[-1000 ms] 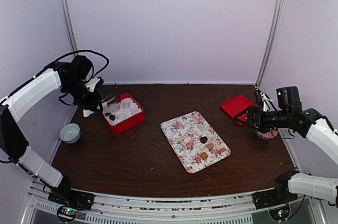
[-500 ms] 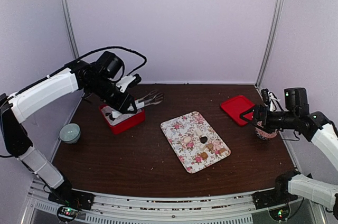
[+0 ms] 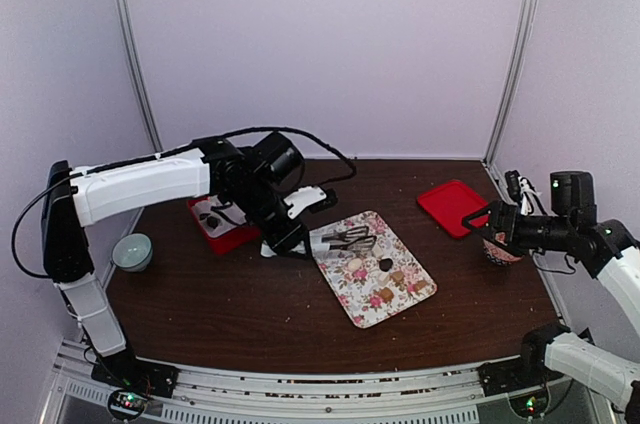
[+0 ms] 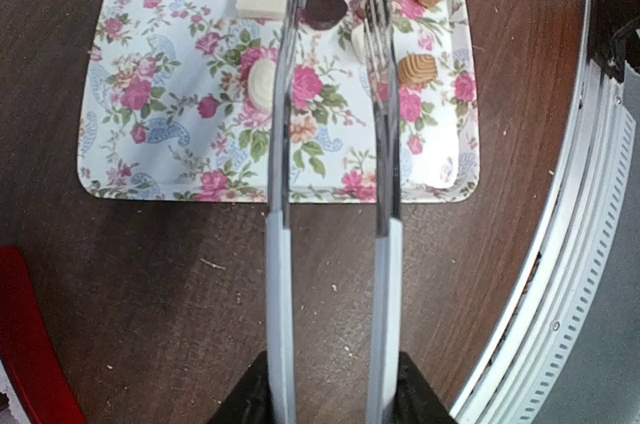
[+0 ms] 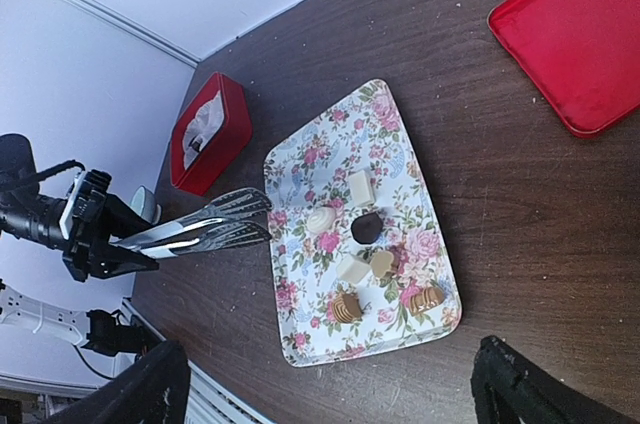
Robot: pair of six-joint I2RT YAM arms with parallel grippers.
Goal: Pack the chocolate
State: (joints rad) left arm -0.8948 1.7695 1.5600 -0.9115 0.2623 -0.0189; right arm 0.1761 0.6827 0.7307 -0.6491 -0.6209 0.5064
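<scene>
Pinching tongs [image 4: 278, 244], left jaws well apart from chocolate [image 4: 323, 6] on floral tray [image 4: 150, 144], right jaws spread.

I read the tongs [image 4: 386, 194] as bright polished metal toward the tips, with pale, smooth sleeves lower down, perhaps plastic. The tray [image 4: 160, 124] is smooth under its flower print, faintly glossy. The counter [image 4: 150, 294] is dark, matt wood grain. The dark chocolate [image 4: 323, 6] shines. The lid [image 5: 575, 39] looks like smooth red plastic.

The left hand [image 3: 292, 235] holds tongs [image 3: 348, 237] over the floral tray [image 3: 358, 308] bearing chocolate [image 3: 385, 264].
</scene>
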